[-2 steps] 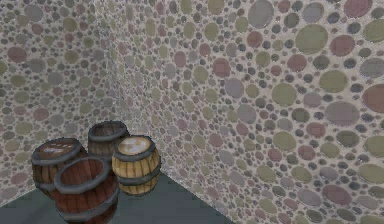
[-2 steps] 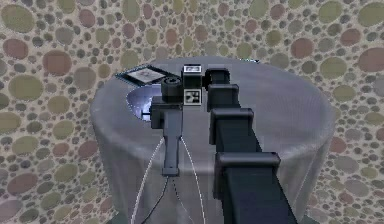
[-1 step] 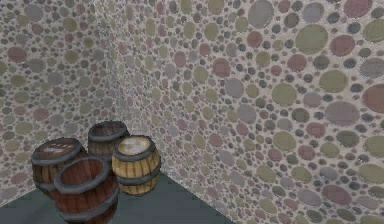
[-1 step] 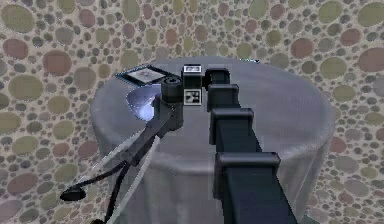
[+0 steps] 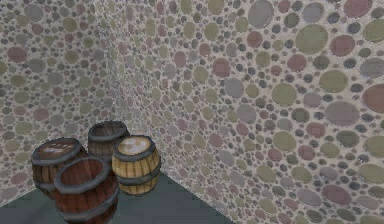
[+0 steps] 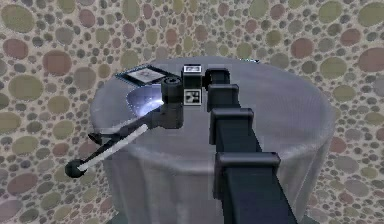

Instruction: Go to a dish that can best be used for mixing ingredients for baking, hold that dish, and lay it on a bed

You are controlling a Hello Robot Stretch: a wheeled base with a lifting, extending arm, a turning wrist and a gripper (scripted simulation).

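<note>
On the round, cloth-draped table (image 6: 290, 115) sits a shiny bowl (image 6: 148, 101), just beside a dark flat item (image 6: 140, 75). My gripper (image 6: 80, 165) shows near the bowl; I cannot tell whether it holds anything. Ahead, four barrels (image 5: 85, 190) crowd a spotted-wall corner.

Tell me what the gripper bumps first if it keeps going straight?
Likely nothing near: the gripper points off the edge of the round table, toward the spotted wall; depth is unclear.

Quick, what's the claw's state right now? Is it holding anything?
Claw: open or closed cannot be told. A pale dish lies on the round table right behind it, so I can't tell whether it holds anything.
</note>
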